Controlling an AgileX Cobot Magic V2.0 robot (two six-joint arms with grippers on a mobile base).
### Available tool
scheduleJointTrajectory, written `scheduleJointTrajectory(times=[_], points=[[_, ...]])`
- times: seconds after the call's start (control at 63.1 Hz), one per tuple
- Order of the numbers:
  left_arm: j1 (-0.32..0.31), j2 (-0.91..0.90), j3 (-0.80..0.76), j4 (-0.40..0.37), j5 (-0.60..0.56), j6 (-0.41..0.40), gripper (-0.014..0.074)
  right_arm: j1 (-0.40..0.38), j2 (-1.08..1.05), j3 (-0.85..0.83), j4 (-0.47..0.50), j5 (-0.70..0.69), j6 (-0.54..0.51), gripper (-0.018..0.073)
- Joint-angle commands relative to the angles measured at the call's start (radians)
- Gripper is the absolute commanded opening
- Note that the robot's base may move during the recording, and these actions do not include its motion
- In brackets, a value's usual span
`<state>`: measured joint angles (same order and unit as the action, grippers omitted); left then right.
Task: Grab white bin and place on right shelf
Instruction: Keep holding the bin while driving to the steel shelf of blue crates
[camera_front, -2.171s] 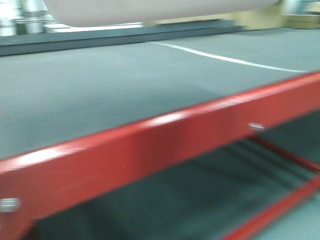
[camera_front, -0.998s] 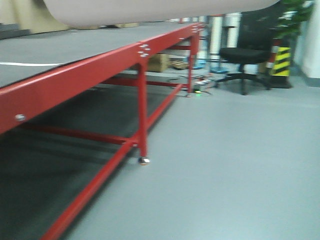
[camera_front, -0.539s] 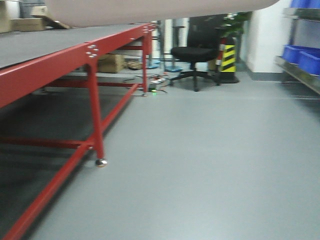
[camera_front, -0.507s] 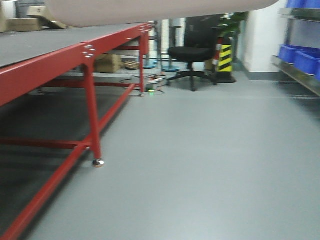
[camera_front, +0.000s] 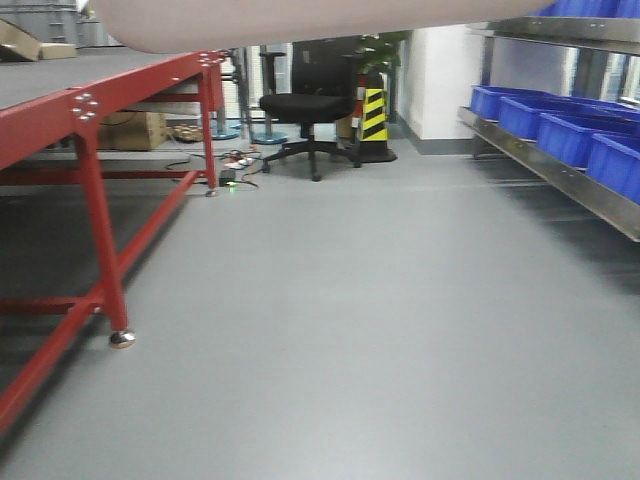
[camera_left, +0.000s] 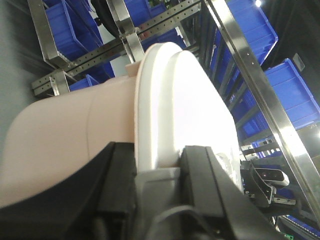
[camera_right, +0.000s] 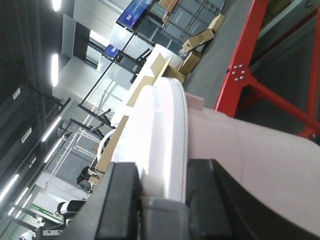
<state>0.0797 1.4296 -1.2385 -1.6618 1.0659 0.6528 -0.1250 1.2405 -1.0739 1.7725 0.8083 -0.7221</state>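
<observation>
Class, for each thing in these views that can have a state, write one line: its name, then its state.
white bin, open, held off the floor, not yet shelved
left pincer, shut on the white bin at its rim
right pincer, shut on the white bin at its other end
right shelf, loaded with blue bins
office chair, upright, unoccupied

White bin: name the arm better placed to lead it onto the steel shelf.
Right, probably: the right shelf lies on that side in the front view. Both the left claw and right claw clamp the white bin.
</observation>
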Motion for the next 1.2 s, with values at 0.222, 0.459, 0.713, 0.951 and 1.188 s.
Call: scheduleJointTrajectory(times=[0.222,0.459,0.713,0.951,1.188], points=[[-0.034,-0.043,-0.036,-0.079,0.270,0.014,-0.0127,0.035,-0.037,-0.041,0.111,0.196,-0.003,0.0059],[-0.034,-0.043,-0.036,-0.079,0.270,0.014,-0.0127,0.035,-0.037,-0.041,0.111,0.196,-0.003,0.0059],[-0.034,-0.043,-0.036,-0.079,0.270,0.014,-0.0127,0.035,-0.037,-0.041,0.111,0.196,-0.003,0.0059],[-0.034,-0.043,-0.036,-0.079,0.270,0.014,-0.0127,0.035,-0.037,-0.041,0.111,0.197,-0.003,0.0059],[-0.034,-0.043,-0.036,-0.079,0.270,0.014,-0.0127,0.035,-0.037,-0.041,0.111,0.197,-0.003,0.0059]])
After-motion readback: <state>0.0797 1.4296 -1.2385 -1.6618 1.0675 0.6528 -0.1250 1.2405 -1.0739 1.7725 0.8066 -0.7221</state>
